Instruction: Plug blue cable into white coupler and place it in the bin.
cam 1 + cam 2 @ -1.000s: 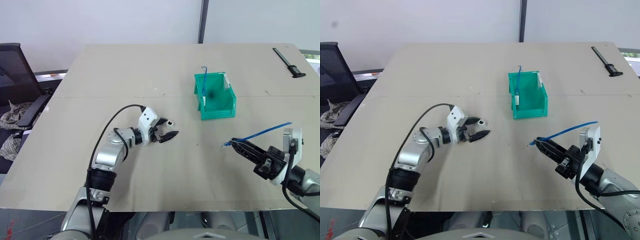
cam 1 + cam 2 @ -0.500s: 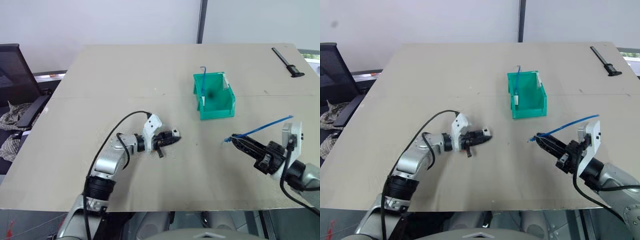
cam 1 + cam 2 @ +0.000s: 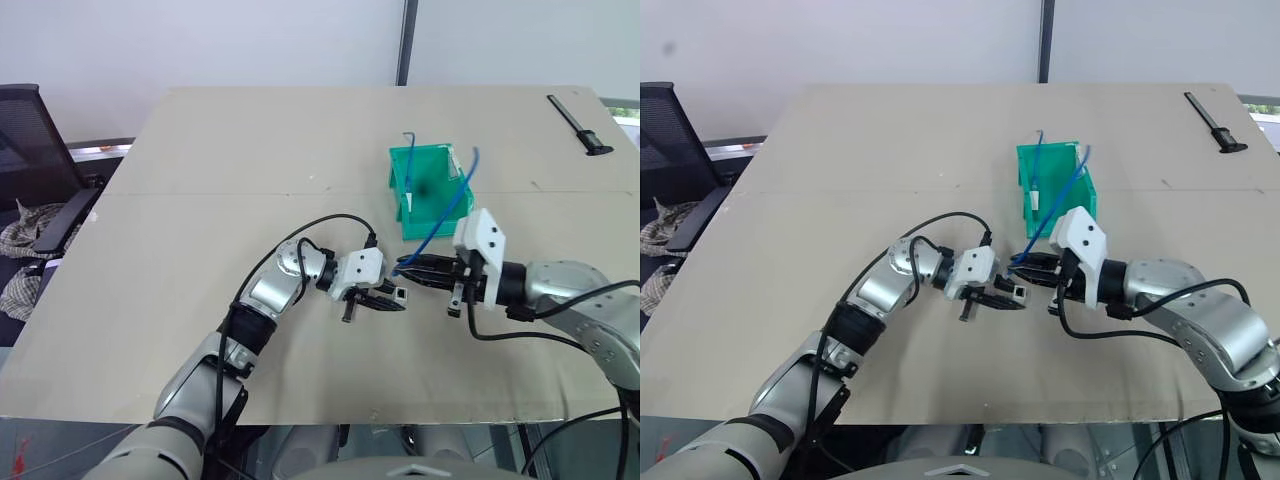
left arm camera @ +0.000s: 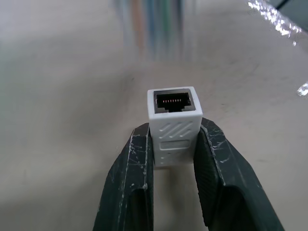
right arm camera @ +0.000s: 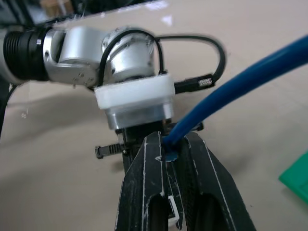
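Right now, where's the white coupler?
The white coupler is clamped between the left gripper's fingers at table level, near the middle front, short of the bin. Its socket faces the right gripper, which holds the blue cable.

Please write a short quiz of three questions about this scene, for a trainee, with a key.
1. True or false: the coupler is clamped between the left gripper's fingers.
2. What does the right gripper hold? A) blue cable B) black tool C) nothing
3. Fill in: the thin blue wire with the hooked tip stands in the ____.

Key
1. True; its socket faces away from the fingers.
2. A; the cable arcs up from the fingers in front of the bin.
3. bin; the wire leans at its back left.
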Available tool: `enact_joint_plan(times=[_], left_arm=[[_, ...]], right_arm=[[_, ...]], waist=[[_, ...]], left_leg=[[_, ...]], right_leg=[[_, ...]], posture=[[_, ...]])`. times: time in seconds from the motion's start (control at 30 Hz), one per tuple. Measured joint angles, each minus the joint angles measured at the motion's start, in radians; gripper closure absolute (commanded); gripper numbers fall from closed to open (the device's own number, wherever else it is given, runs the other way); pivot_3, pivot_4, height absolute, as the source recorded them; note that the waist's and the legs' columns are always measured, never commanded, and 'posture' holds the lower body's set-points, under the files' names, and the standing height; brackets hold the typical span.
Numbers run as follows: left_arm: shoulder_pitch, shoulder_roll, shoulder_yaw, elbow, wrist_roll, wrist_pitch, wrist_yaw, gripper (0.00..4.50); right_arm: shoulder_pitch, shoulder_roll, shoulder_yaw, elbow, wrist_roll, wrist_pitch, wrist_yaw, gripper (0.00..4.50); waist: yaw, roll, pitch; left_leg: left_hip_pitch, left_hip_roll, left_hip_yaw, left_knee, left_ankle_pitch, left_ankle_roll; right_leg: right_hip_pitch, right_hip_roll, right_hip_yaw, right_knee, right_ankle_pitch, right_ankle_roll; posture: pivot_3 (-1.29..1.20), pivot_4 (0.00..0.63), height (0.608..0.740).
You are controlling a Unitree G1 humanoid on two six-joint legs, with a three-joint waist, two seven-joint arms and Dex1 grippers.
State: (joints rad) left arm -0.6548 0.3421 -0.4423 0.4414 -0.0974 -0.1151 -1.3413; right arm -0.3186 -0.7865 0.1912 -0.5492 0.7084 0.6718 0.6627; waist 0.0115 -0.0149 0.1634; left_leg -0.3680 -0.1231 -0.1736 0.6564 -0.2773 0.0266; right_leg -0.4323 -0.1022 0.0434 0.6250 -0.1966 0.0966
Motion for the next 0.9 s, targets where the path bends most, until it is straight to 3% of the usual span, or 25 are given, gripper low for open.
enact_joint_plan(times=[0.3,0.6,0.9], left_arm=[[-0.006,-0.013,0.008,0.049,0.015,-0.075,-0.009,3.94],[-0.010,-0.013,0.010,0.071,0.019,-0.100,-0.018,3.94],[-0.014,-0.017,0.015,0.087,0.018,-0.111,-0.026,3.94]], right_arm=[[-0.010,0.007,0.081,0.059,-0.130,0.000,0.098,4.50],[-0.008,0.027,-0.016,0.059,-0.099,0.027,0.119,4.50],[0.041,0.018,-0.030,0.055,-0.124,0.039,0.136,4.50]], waist=[[0.001,0.000,0.000],[0.000,0.000,0.000],[-0.001,0.000,0.000]], left_leg=[[-0.001,0.000,-0.001,0.002,0.000,0.000],[-0.001,0.000,-0.001,0.005,0.000,0.000],[-0.001,0.000,-0.001,0.005,0.000,0.000]], right_leg=[[0.000,0.000,-0.001,0.001,0.000,0.000],[0.000,0.001,-0.001,0.002,0.001,0.000],[0.000,0.001,-0.001,0.002,0.001,0.000]], posture=[[0.00,0.150,0.729],[0.00,0.150,0.729],[0.00,0.150,0.729]])
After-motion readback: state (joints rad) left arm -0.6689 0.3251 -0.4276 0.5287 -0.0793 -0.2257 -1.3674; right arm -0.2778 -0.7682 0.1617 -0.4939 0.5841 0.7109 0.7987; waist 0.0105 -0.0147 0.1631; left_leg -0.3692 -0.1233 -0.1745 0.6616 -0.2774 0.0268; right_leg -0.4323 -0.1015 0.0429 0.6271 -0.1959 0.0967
